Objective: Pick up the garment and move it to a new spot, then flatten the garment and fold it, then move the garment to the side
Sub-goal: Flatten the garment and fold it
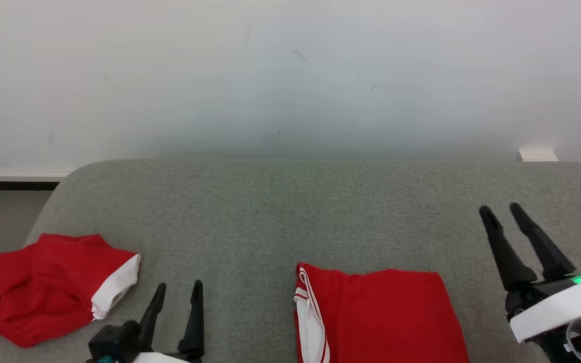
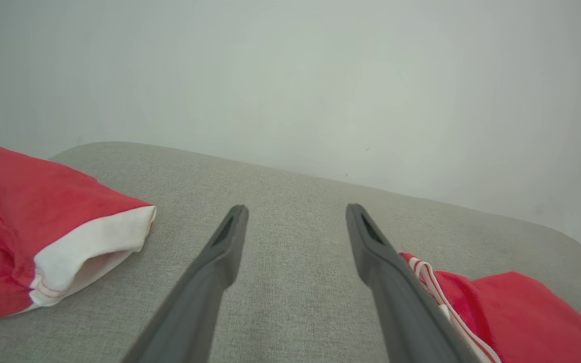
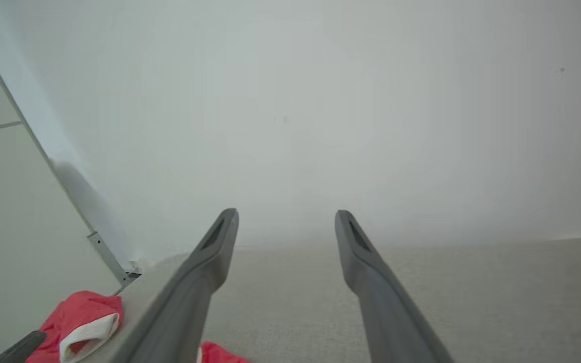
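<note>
A folded red garment (image 1: 376, 312) with white striped trim lies flat on the grey padded surface (image 1: 290, 212), at the near edge, right of centre. It appears in the left wrist view too, as a red garment (image 2: 522, 312) just right of my finger. My left gripper (image 1: 179, 286) hovers open to its left with nothing between its fingers (image 2: 220, 252). My right gripper (image 1: 500, 207) stands open and empty, raised to the right of the garment and apart from it. In the right wrist view the right gripper (image 3: 286, 212) points at the wall.
A second red garment (image 1: 48, 287) with a white cuff lies crumpled at the surface's near left corner, also seen as a red heap (image 2: 28, 227) left of my left gripper. A white wall rises behind. A small white block (image 1: 537, 155) sits at the far right edge.
</note>
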Motion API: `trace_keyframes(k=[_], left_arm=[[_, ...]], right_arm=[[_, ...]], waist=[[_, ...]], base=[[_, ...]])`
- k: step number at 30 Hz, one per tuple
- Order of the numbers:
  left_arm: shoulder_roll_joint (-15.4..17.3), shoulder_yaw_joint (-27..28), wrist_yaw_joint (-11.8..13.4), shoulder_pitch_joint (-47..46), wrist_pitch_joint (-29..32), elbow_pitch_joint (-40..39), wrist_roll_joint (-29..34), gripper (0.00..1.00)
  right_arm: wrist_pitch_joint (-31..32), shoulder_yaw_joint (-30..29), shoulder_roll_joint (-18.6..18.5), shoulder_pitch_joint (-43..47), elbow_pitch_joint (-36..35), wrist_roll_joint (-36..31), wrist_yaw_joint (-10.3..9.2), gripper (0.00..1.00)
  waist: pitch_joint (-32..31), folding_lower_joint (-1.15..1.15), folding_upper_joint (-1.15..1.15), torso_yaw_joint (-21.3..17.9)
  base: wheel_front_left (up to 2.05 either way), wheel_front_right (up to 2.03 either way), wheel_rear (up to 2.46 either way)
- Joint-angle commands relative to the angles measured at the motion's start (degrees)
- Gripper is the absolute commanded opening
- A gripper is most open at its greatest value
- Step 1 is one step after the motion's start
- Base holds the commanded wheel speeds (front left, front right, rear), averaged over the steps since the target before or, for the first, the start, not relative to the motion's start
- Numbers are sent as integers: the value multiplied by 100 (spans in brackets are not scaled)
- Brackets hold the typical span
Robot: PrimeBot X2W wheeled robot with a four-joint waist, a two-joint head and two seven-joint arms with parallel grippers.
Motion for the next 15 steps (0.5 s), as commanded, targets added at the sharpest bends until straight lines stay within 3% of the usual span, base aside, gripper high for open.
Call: trace_keyframes(k=[1, 6, 10, 15], left_arm=[[6, 24, -1, 48, 0, -25, 82, 100], [-4, 126, 9, 61, 0, -183, 114, 100], [-7, 203, 26, 69, 0, -315, 264, 100], [-13, 328, 84, 94, 0, -402, 461, 100]], right_arm=[[-55, -48, -32, 105, 42, -84, 0, 100], [-775, -401, -234, 380, 386, -1107, 0, 100], [-1379, -565, -48, 556, 770, -1518, 0, 100], [-1660, -472, 178, 788, 1162, -1979, 0, 100]], waist=[[-5, 0, 0, -33], [7, 0, 0, -192], [16, 0, 0, -297], [44, 0, 0, -401]], base=[[0, 0, 0], [0, 0, 0], [0, 0, 0], [0, 0, 0]])
